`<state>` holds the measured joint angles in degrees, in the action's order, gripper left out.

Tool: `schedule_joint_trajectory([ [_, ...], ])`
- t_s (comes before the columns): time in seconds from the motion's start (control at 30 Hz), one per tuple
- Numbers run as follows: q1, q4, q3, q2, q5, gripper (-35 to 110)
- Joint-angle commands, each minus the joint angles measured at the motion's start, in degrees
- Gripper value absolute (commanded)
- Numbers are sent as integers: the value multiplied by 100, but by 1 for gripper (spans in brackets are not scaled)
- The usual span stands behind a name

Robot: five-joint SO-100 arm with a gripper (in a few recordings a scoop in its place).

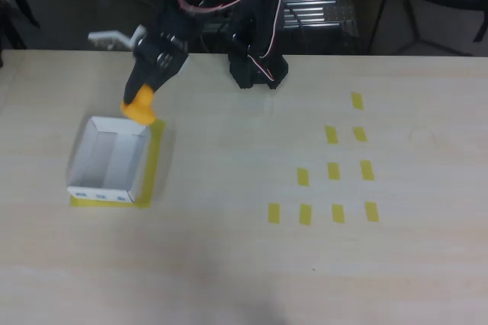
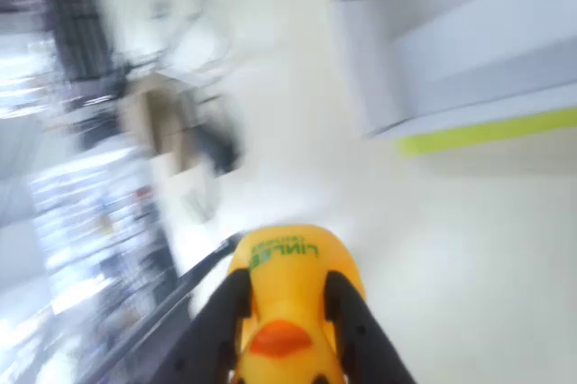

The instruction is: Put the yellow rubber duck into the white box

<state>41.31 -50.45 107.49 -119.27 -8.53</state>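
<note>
The yellow rubber duck (image 1: pixel 139 107) hangs in the air over the far right corner of the white box (image 1: pixel 109 160), held by my black gripper (image 1: pixel 142 101), which is shut on it. In the wrist view the duck (image 2: pixel 287 298) fills the lower middle, its orange beak toward the camera and green lettering on its back, with a black finger (image 2: pixel 216 330) pressed on each side. The white box (image 2: pixel 451 50) appears blurred at the upper right of that view. The box sits open on the table's left side, with small blue marks on its near outer wall.
Yellow tape (image 1: pixel 155 159) frames the box along its right and near sides. Several short yellow tape strips (image 1: pixel 333 171) dot the table's right half. The arm's black base (image 1: pixel 258 65) stands at the table's far edge. The wrist view is motion-blurred.
</note>
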Motion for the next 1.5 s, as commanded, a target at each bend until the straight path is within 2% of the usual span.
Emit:
schedule_joint_trajectory([
  [0.0,448,-334,-1626,1714,-422,0],
  [0.3,853,-413,-2804,3384,-510,0],
  [0.73,1389,26,-2988,3779,-387,0],
  [1.17,1354,598,-3006,4491,-422,0],
  [1.27,1336,642,-3006,4535,-387,6],
  [1.47,1345,712,-2979,4535,-132,28],
])
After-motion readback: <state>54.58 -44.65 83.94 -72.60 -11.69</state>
